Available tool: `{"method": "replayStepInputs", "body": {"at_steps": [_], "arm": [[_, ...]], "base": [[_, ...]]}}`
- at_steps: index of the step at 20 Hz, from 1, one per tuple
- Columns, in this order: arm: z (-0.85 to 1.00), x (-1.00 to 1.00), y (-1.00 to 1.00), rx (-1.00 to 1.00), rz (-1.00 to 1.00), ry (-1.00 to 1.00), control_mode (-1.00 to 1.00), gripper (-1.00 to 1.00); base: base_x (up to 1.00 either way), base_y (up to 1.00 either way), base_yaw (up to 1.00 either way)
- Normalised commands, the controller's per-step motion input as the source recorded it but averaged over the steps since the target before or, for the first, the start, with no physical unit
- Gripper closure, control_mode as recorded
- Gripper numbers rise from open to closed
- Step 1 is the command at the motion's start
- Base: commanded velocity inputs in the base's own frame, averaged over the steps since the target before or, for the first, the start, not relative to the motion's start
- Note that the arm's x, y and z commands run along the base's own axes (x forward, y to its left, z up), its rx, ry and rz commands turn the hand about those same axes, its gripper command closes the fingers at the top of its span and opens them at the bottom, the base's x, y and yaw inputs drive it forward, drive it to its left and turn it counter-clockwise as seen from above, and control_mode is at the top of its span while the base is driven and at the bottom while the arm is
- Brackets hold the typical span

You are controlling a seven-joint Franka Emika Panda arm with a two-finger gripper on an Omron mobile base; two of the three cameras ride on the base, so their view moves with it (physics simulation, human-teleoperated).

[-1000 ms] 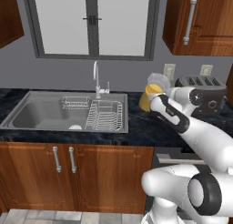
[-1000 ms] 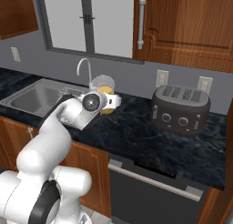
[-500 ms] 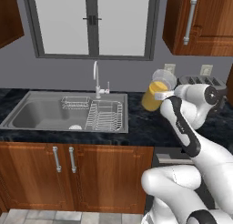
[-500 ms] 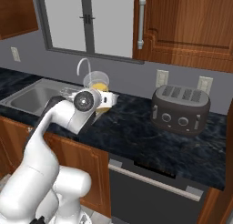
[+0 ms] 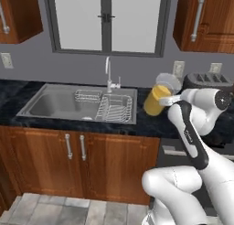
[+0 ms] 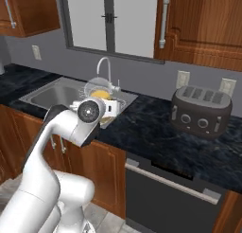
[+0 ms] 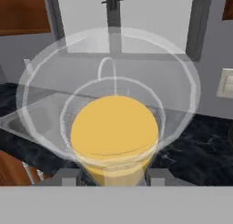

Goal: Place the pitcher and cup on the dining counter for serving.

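Gripper [image 5: 165, 100] clamped on the pitcher [image 5: 158, 97], holding it tilted in the air above the black counter [image 5: 137, 123], just right of the sink [image 5: 68, 103]. Left base view: pitcher leans with its greyish rim up and to the right, orange liquid filling the lower body, toaster [image 5: 208, 81] behind the arm, dish rack [image 5: 115, 107] in the sink's right part, faucet [image 5: 109, 73] behind it.

Right base view: pitcher [image 6: 100, 92] mostly hidden behind the wrist, just the clear rim and a bit of orange showing over the gripper [image 6: 109, 107]; toaster [image 6: 201, 111] stands well apart to the right on the counter [image 6: 156, 132], its dials facing the camera; outlets on the wall above it.

Hand view: looks along the pitcher [image 7: 113, 136], wide clear rim ringing the orange liquid surface, finger pads [image 7: 68, 176] on either side of the body at the bottom. Window and faucet seen through the glass.
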Motion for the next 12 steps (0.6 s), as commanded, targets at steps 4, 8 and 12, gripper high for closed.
{"method": "replayStepInputs", "body": {"at_steps": [4, 8, 12], "arm": [[0.0, 0.0, 0.0, 0.0, 0.0, 0.0, 1.0, 1.0], [0.0, 0.0, 0.0, 0.0, 0.0, 0.0, 1.0, 1.0], [0.0, 0.0, 0.0, 0.0, 0.0, 0.0, 1.0, 1.0]], "base": [[-0.47, 0.49, 0.56], [-0.28, 0.74, 0.74], [-0.14, 0.81, 0.88]]}}
